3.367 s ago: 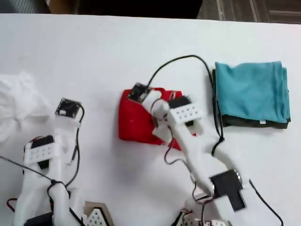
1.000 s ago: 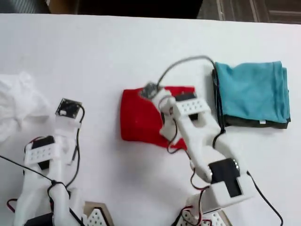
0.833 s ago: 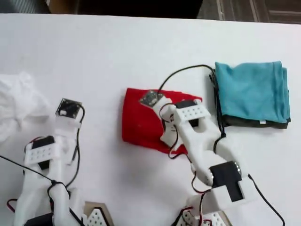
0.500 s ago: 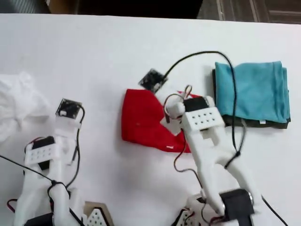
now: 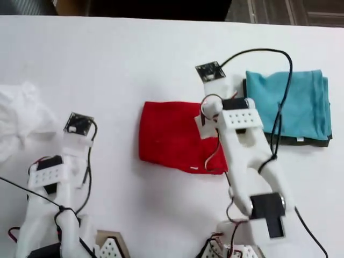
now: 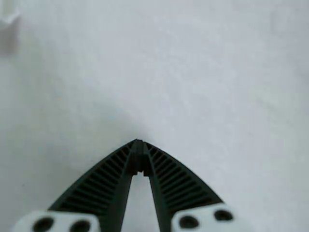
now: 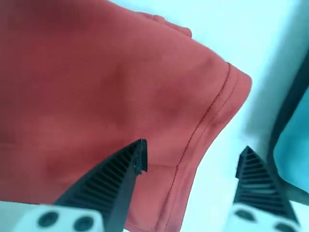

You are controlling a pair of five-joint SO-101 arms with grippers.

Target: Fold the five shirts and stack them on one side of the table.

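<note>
Jaws spread wide on my right gripper (image 7: 194,149), poised over the folded red shirt (image 5: 172,137) at the table's (image 5: 107,54) middle; my left gripper (image 6: 139,145) sits pinched together toward the near left corner.

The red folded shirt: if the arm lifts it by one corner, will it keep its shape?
Probably not. The red folded cloth shirt looks soft and thin, its edges rounded and uneven, so it would likely droop and unfold. Pushed, its loose layers would probably bunch rather than slide.
</note>
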